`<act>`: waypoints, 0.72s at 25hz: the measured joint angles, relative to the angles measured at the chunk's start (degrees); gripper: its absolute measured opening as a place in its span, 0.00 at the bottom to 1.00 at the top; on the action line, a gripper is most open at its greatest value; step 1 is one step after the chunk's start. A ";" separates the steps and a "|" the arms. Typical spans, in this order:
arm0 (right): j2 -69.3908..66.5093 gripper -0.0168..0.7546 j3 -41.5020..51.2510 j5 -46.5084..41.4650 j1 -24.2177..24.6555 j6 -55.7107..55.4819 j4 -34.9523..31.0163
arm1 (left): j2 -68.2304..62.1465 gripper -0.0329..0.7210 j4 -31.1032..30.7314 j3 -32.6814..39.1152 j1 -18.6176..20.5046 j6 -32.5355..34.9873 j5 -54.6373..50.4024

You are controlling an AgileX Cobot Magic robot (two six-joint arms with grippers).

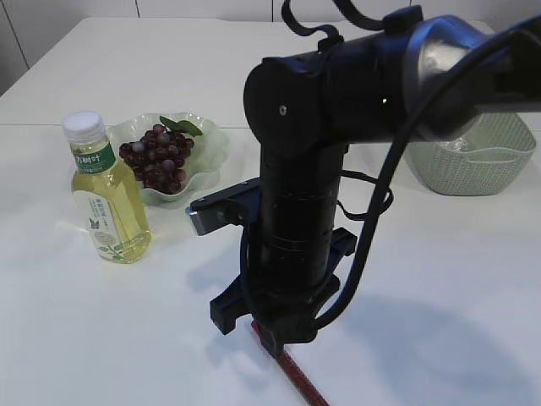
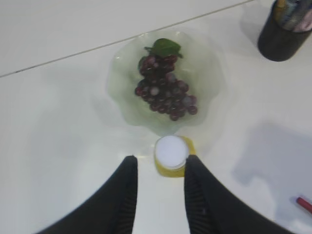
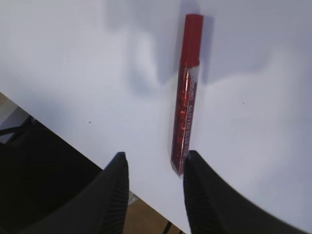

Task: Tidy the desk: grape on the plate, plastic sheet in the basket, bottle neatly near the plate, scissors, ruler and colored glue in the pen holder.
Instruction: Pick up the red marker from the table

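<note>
The grape [image 1: 159, 157] lies on the pale green plate [image 1: 211, 161]; from above, the left wrist view shows the grape [image 2: 165, 87] on the plate [image 2: 122, 73]. The bottle [image 1: 106, 190] of yellow drink stands upright by the plate's near side. My left gripper [image 2: 158, 165] hangs open and empty above, the bottle's white cap [image 2: 171, 151] just beyond its tips. My right gripper [image 3: 155, 163] is open above the table's front edge. The red colored glue [image 3: 185, 97] lies flat, its near end beside the right finger [image 3: 195, 170]. Scissors, ruler and plastic sheet are out of view.
A green basket [image 1: 473, 161] stands at the back right. The black pen holder [image 2: 285, 29] with items in it sits right of the plate. My right arm [image 1: 296, 211] fills the middle. The table's front edge [image 3: 73, 141] runs close beside the glue [image 1: 292, 372].
</note>
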State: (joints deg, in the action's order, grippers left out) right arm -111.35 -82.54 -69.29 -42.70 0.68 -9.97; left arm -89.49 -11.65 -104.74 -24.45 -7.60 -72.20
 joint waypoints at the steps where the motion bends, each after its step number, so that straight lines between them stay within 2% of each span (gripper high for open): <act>1: -0.27 0.43 0.00 0.85 -0.42 -0.10 0.14 | 1.36 0.36 0.13 1.22 1.63 -0.12 0.00; 4: -0.74 0.43 0.00 3.59 -1.18 -0.10 0.36 | 4.81 0.36 0.13 4.73 5.21 -0.12 -0.11; 6: -0.99 0.43 0.56 5.82 -1.51 -0.10 0.59 | 6.51 0.36 0.13 6.80 6.19 -0.15 -0.11; 11: -2.84 0.43 3.84 9.01 -1.66 -0.10 1.31 | 9.00 0.36 -0.40 10.43 6.43 -0.15 -0.11; 18: -5.66 0.43 4.90 13.13 -1.66 -1.50 2.91 | 11.63 0.36 -2.09 10.63 6.43 -0.15 -0.11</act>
State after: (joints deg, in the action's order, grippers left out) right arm -117.01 -77.64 -56.16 -44.36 -0.82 -7.06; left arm -77.87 -13.74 -94.12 -18.02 -7.74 -72.31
